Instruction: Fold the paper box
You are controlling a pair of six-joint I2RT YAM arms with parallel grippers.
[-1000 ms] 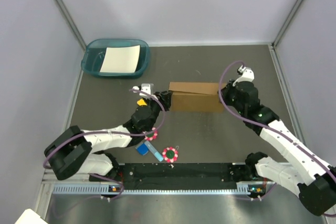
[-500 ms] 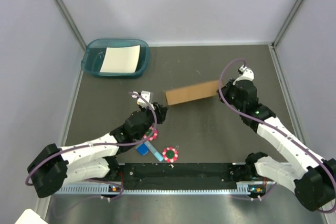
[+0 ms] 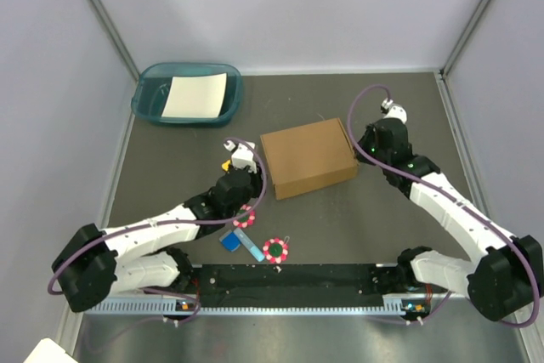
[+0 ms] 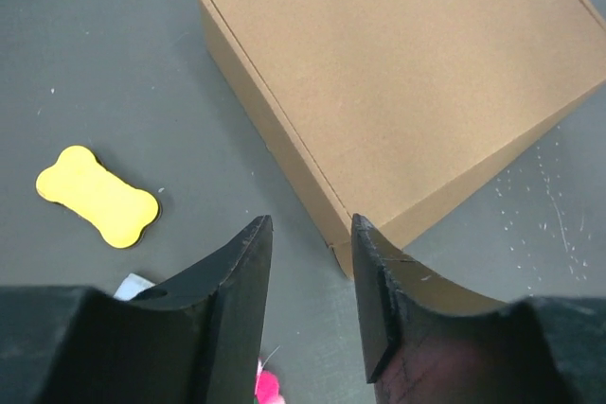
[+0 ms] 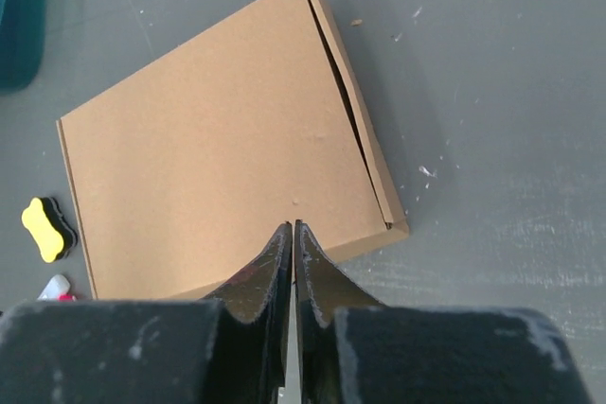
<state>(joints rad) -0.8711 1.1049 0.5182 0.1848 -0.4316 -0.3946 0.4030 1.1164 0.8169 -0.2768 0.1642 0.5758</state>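
Note:
The paper box (image 3: 308, 157) is a brown cardboard box, folded shut and lying flat on the dark table; it also fills the left wrist view (image 4: 398, 92) and the right wrist view (image 5: 218, 139). My left gripper (image 4: 308, 221) is open with nothing between its fingers. It sits just short of the box's near left corner (image 3: 255, 176). My right gripper (image 5: 294, 225) is shut, holding nothing, its tips over the box's top close to the right edge (image 3: 359, 152). A side flap seam gapes slightly along that edge.
A teal tray (image 3: 150, 101) holding a white sheet (image 3: 195, 95) stands at the back left. A yellow bone-shaped piece (image 4: 97, 196) lies left of the box. Pink flower-shaped rings (image 3: 274, 250) and a blue item (image 3: 229, 242) lie near the black rail (image 3: 289, 282).
The box stood on edge with the left gripper at its left end; it tipped and now lies flat. The left gripper drew back and opened slightly. The right gripper stayed shut.

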